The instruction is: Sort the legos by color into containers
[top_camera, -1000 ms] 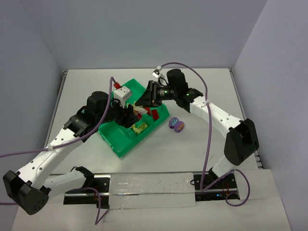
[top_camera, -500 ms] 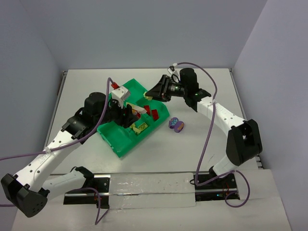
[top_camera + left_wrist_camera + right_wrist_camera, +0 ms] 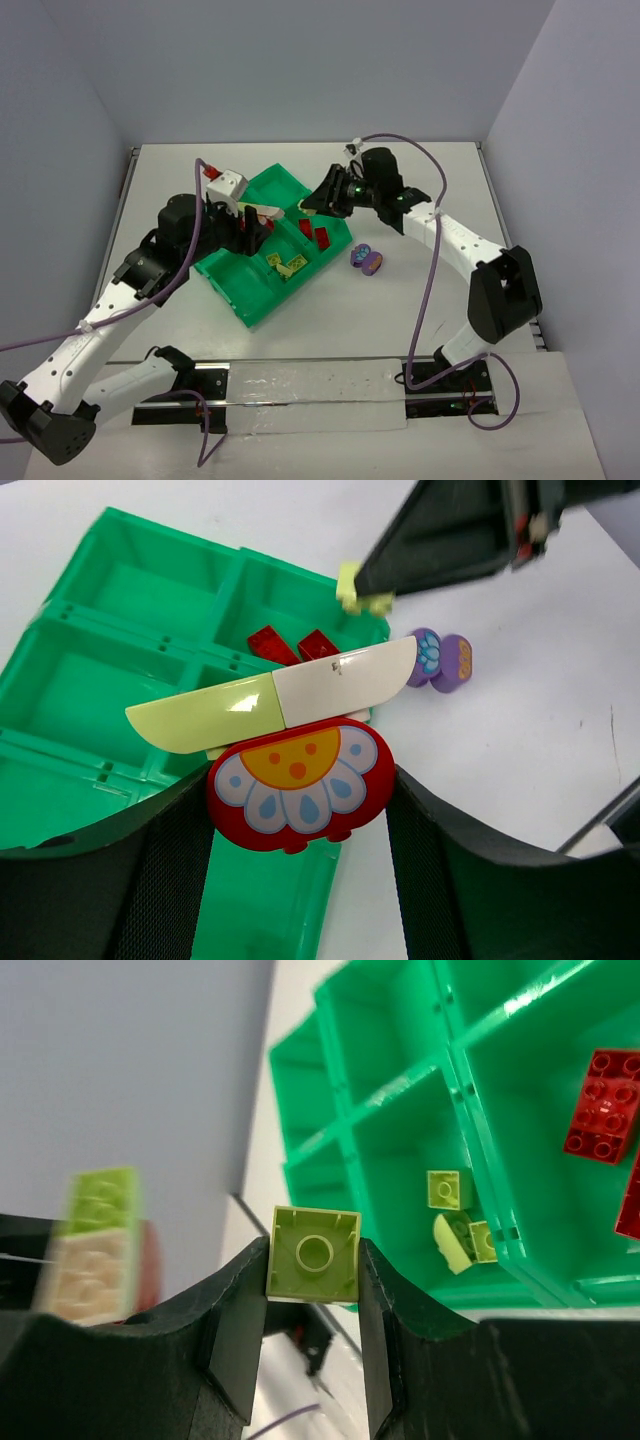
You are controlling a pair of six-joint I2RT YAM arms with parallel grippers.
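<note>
My right gripper (image 3: pixel 313 1290) is shut on a pale yellow-green lego (image 3: pixel 313 1253) and holds it above the far right edge of the green tray (image 3: pixel 250 295); it shows in the top view (image 3: pixel 308 205) too. My left gripper (image 3: pixel 300 810) is shut on a red flower-printed piece (image 3: pixel 298 790) with a pale yellow and white curved piece (image 3: pixel 270 698) stuck on top, held over the tray's far left side. Two red legos (image 3: pixel 290 645) lie in one compartment and yellow-green legos (image 3: pixel 455 1215) in another. Two purple legos (image 3: pixel 366 259) lie on the table right of the tray.
The tray sits at an angle mid-table, and several of its compartments (image 3: pixel 110 695) hold nothing. The two grippers are close together over it. Purple cables trail from both arms. Grey walls close in the table at the back and sides.
My left arm has drawn back to the left with its red piece, lifting off the tray. My right gripper pulled away to the right, then came down over the tray's far edge.
</note>
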